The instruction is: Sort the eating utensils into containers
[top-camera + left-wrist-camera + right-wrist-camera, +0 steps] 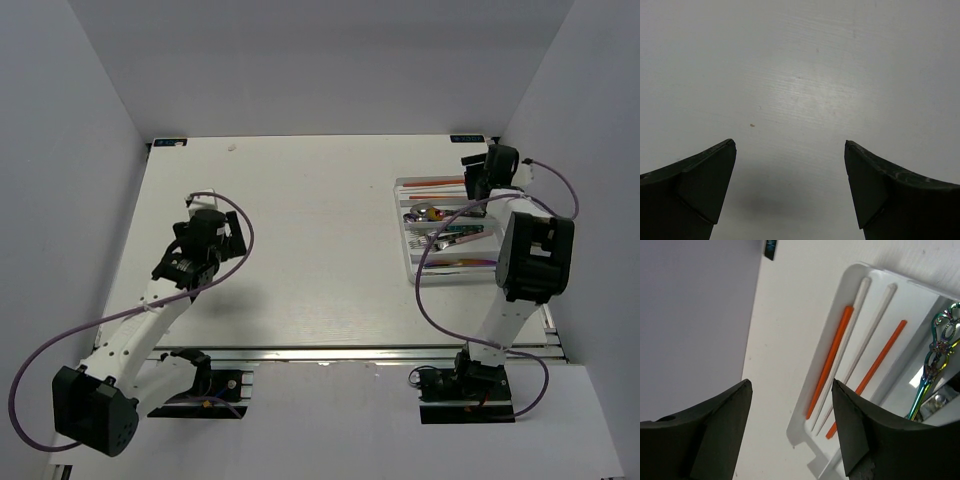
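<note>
The tray (408, 250) lies near the far right corner of the bench (300, 240), and every utensil that shows is already in it. Two orange and two white chopsticks (830, 360) lie lengthwise in the compartment nearest the far edge. The next compartments hold a spoon (425, 212) and iridescent cutlery (930, 365), and a purple-gold piece (462, 263) lies in the nearest one. The right arm hides the tray's right end, so the count there cannot be told.

The right end effector (790, 385) hangs over the tray's far edge, above the chopsticks, with its fingers apart and nothing between them. The left end effector (790, 145) is wide and empty over bare bench toward the left edge.

No utensil shows loose anywhere on the bench, so the sorting looks finished or very nearly so. What seems left is for the arms to draw clear.
</note>
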### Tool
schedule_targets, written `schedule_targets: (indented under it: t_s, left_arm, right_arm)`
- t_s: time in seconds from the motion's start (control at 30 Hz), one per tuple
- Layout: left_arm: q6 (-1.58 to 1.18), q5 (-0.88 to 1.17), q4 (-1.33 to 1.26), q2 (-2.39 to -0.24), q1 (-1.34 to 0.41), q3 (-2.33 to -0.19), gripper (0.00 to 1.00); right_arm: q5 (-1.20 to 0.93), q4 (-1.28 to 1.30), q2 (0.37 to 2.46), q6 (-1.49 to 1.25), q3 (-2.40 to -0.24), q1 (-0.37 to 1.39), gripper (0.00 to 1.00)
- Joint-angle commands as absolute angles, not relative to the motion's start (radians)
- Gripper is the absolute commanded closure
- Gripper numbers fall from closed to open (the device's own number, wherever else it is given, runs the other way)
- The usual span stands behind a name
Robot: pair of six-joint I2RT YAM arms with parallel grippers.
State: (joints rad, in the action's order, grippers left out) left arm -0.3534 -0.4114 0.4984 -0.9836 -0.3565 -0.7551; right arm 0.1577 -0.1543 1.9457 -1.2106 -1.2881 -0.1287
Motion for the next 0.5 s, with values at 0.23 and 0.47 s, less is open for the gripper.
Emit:
schedule_targets:
  t_s: [0.23,0.47]
  left_arm:
    - [-0.451,-0.591,0.48,-1.025,-0.166,-0.949,0.02]
    - [-0.388,-0.574,0.423,-0.905,-0.127,-0.835,0.02]
  right_arm:
    - [0.153,0.175,1.442,-0.392,-1.229,0.009,0.11]
    - [0.145,0.323,1.027,-0.161,-1.002,0.209,0.11]
